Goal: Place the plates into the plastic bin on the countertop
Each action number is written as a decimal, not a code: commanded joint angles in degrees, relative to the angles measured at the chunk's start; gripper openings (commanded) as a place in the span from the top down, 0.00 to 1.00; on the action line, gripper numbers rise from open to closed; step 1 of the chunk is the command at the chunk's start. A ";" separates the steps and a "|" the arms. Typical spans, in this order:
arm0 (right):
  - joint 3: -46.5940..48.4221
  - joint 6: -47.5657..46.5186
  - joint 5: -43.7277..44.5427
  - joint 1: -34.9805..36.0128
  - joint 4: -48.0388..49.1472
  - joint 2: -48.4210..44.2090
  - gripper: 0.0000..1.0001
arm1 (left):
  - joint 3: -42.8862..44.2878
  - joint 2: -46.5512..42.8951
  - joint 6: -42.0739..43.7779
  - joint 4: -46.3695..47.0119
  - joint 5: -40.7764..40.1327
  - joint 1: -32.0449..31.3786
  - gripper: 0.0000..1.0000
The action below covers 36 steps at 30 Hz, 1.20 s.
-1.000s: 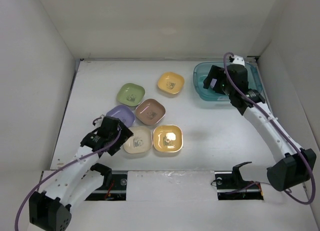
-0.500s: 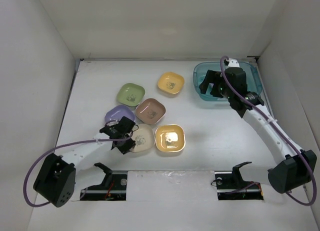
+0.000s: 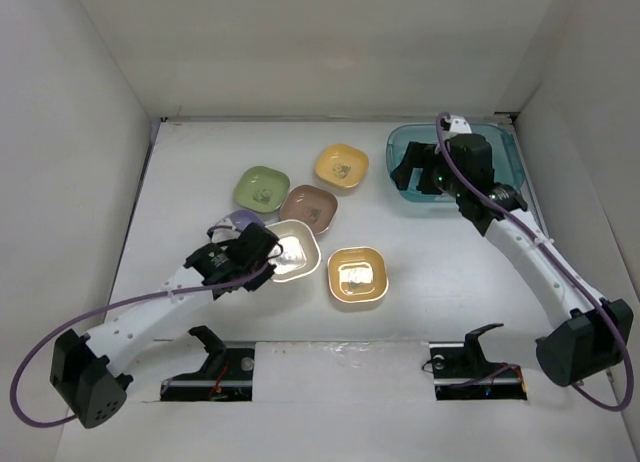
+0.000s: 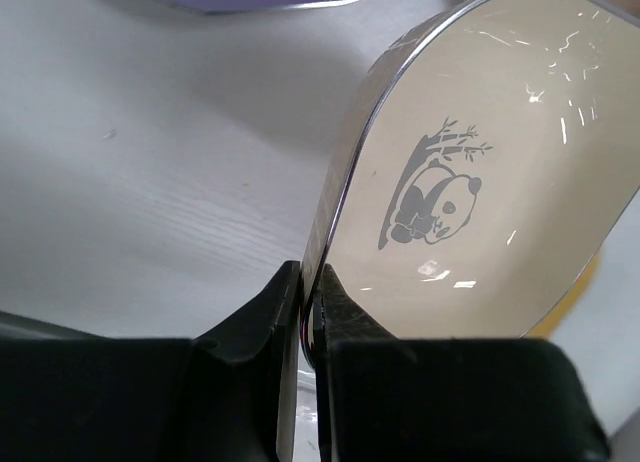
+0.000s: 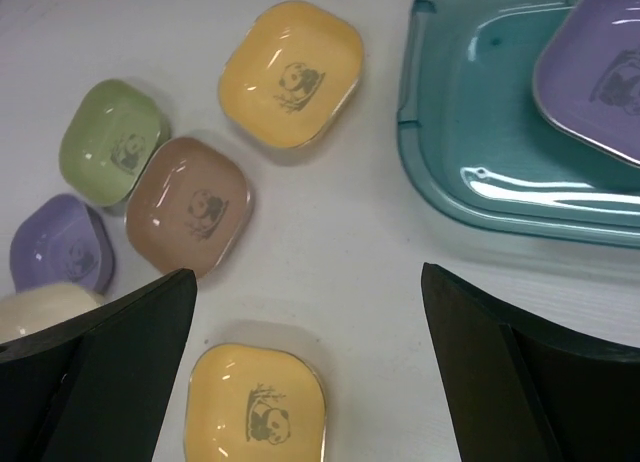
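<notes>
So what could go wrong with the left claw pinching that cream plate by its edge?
The left gripper holds the cream plate only by its thin rim, so it may slip or swing loose when carried. The brown plate lies close beside it and could get knocked. The open right gripper hovers by the plastic bin, well away from the left arm.
</notes>
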 commanded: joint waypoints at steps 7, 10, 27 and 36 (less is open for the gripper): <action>-2.03 -3.27 -17.75 11.13 9.97 1.55 0.01 | 14.74 3.20 18.43 2.62 -6.55 -0.15 1.00; -1.51 -2.74 -15.30 15.52 9.98 2.60 0.02 | 18.61 6.03 21.24 3.48 -7.17 -0.15 1.00; 4.28 4.03 -1.24 22.04 9.02 10.35 1.00 | 24.95 8.14 32.85 17.63 1.26 -0.15 1.00; 12.11 4.03 3.78 5.62 -0.20 10.95 1.00 | 26.71 12.62 33.56 22.20 3.10 -0.15 0.00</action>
